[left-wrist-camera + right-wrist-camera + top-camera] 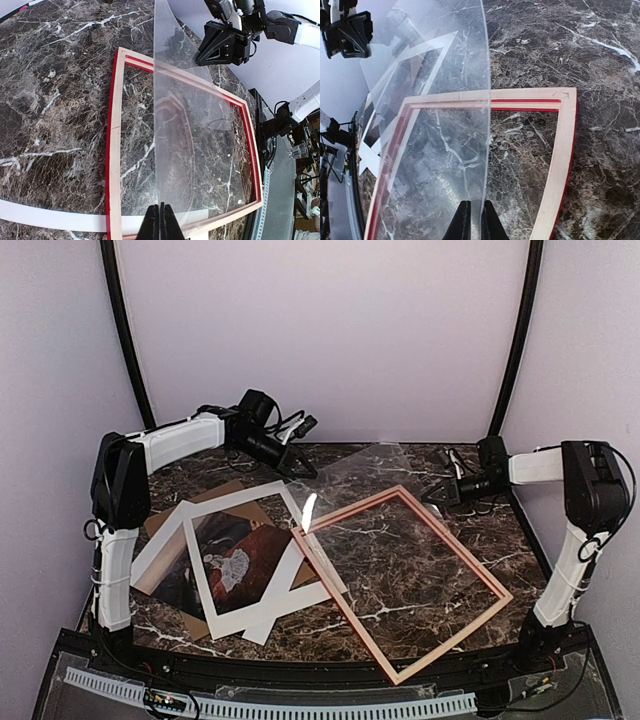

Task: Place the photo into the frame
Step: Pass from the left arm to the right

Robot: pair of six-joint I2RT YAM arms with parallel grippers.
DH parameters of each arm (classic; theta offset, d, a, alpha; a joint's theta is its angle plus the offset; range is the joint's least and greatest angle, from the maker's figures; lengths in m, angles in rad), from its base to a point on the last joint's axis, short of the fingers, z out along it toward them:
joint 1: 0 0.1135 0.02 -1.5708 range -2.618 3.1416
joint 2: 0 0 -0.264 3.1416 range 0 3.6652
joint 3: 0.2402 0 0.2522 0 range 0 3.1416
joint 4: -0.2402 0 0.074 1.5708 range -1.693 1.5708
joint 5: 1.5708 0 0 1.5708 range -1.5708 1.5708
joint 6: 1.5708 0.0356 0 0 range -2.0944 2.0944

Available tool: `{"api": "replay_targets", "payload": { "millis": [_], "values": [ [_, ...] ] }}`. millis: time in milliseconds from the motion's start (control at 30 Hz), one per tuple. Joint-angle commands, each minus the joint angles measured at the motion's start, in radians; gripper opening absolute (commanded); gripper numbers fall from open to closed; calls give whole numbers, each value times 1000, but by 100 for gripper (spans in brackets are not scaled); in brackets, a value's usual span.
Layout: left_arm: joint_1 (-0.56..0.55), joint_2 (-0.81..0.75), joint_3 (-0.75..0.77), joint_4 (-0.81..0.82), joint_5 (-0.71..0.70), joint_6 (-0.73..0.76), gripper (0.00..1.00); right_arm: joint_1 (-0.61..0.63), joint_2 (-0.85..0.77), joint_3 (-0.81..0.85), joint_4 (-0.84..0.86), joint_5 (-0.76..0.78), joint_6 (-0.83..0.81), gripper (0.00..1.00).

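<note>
Starting at the left of the overhead view, the photo (235,558) lies in the lower left of the marble table (500,530), showing through the cutout of a white mat (200,575) laid over it, with a brown backing board (165,525) poking out from beneath; it is well apart from both grippers and not yet in the frame (452,638). Above that pile the left gripper (297,464) reaches in from the upper left, and its wrist view shows the two fingers (151,227) pressed onto the near edge of a clear plastic pane (385,468), pinching it. The pane spans the upper centre between the two arms, bowed and tilted over the far end of the frame, which lies flat right of centre with its pale wood side up and red showing along its edges; whether the pane's lower edge touches the wood I cannot tell. At the right, the right gripper (438,493) is closing on the opposite edge, jaws not yet tight on the sheet. The step in hand looks like seating the glazing, a stage ahead of the photo itself. The next move calls for both arms to level the pane together, square its corners to the inner ledge and lower it evenly, since uneven descent could leave it riding on the rail.
</note>
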Motion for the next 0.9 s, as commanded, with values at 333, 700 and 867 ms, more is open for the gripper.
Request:
{"api": "replay_targets", "payload": {
  "millis": [333, 700, 867],
  "values": [
    [15, -81, -61, 141, -183, -87, 39, -56, -103, -1, 36, -64, 126, 0],
    [-15, -163, -280, 153, -538, -309, 75, -162, -197, 24, 49, -8, 312, 0],
    [-108, -240, -453, 216, -567, -416, 75, -188, -242, 66, 39, 11, 364, 0]
  ]
}}
